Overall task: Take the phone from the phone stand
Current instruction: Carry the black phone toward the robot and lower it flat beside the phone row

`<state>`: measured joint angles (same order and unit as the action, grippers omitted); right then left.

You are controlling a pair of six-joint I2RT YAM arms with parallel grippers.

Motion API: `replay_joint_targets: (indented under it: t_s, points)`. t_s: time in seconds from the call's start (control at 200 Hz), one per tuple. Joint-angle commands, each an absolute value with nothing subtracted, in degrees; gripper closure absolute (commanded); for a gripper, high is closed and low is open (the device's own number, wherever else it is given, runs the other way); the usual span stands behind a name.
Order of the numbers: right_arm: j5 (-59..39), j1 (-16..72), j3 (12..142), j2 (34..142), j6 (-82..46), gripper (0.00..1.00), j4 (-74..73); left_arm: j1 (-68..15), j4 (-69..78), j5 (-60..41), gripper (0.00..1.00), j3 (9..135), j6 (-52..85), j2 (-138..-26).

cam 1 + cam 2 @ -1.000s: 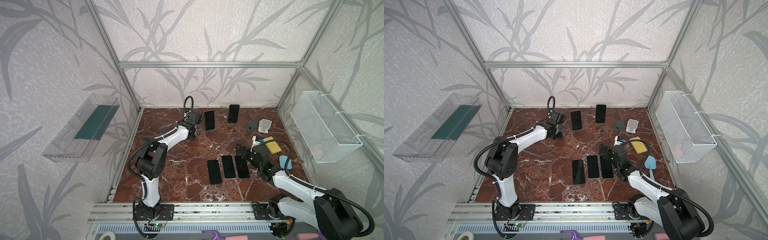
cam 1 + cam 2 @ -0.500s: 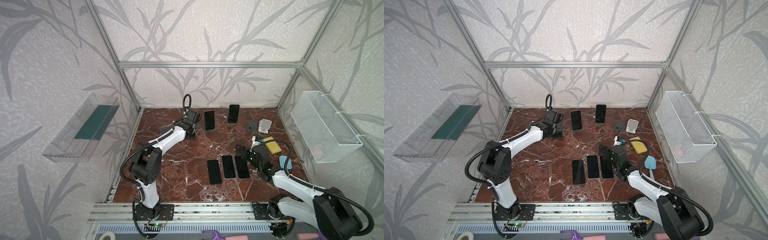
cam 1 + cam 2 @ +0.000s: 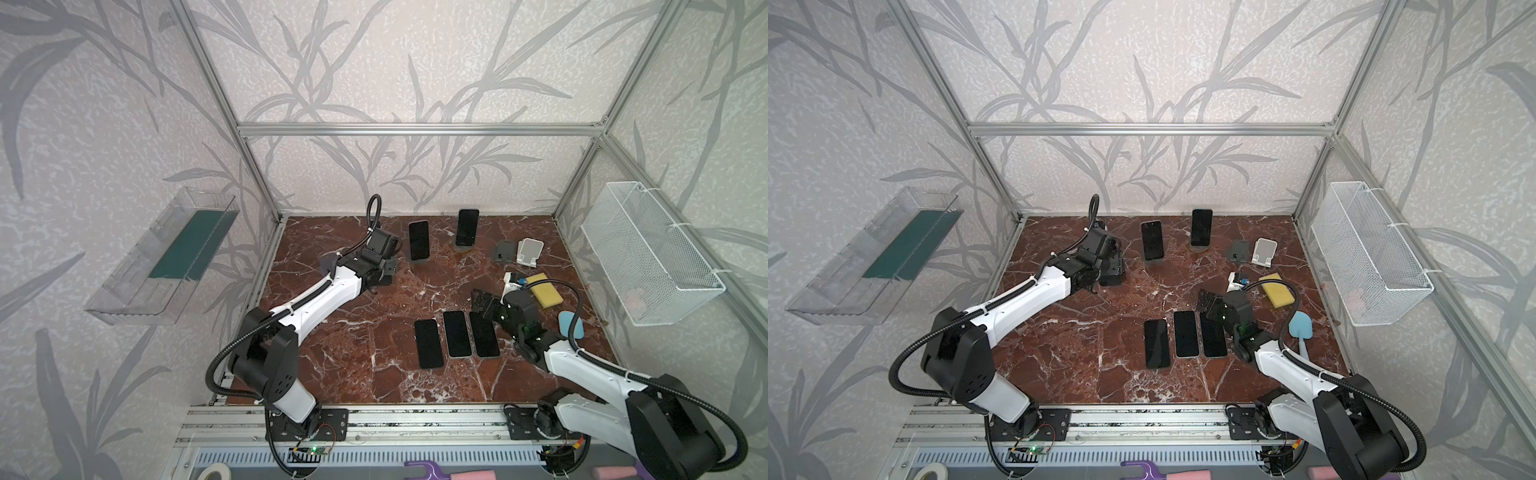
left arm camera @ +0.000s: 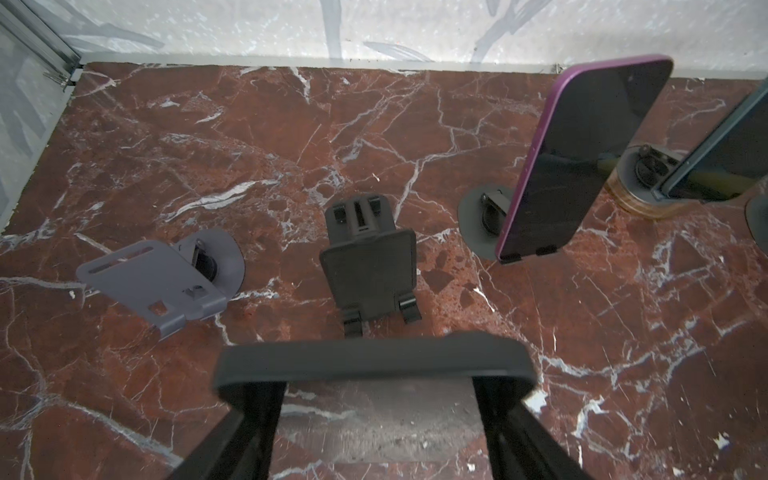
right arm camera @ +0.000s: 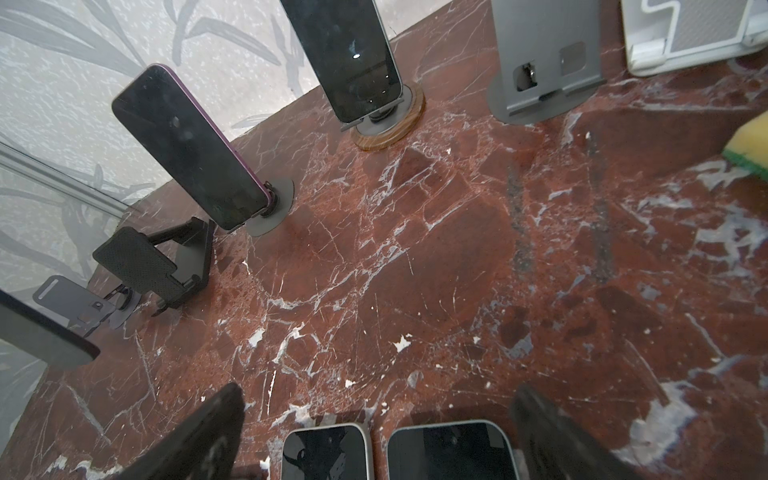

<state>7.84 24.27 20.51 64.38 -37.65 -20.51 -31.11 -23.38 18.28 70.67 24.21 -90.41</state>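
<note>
Shows the left gripper (image 4: 376,392) clamped wide across a dark phone (image 4: 374,359), held clear just in front of the empty black stand (image 4: 368,266). Against a second ago, shows that arm drawn back from the stand; suggests removal done, with only setting down left. Just beside the stand, shows a purple phone (image 4: 582,158) propped at a tilt. Well in front of the stand, shows the right gripper (image 5: 382,440) spread wide and empty above flat phones (image 5: 449,453).

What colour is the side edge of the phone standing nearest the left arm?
The phone's edge is purple, clearest in the left wrist view.
</note>
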Motion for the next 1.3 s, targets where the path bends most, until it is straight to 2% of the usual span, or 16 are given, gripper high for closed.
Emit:
replay_joint_targets:
  t_s: [0.0,0.23,0.465,0.776,1.051,1.296]
  points:
    - [8.2,24.4,21.9,63.6,-36.9,0.00,-20.6,-32.1,-27.4,17.2,0.45,68.9,24.7,-87.3]
    - [6.9,24.5,22.2,63.9,-36.9,0.00,-20.4,-34.0,-33.0,13.1,0.49,65.7,29.1,-85.5]
    - [6.9,24.7,22.1,63.0,-36.9,0.00,-20.1,-39.2,-33.7,10.2,0.49,59.2,35.4,-84.4]
    - [6.5,25.0,22.1,63.2,-37.0,0.00,-20.5,-43.3,-41.3,8.9,0.48,59.3,39.4,-84.3]
    - [6.5,25.1,22.0,63.5,-37.0,0.00,-20.8,-46.1,-35.4,3.4,0.48,57.4,43.0,-87.7]
    - [7.1,25.1,21.9,63.5,-36.9,0.00,-20.8,-47.6,-32.6,3.2,0.48,57.4,44.5,-93.1]
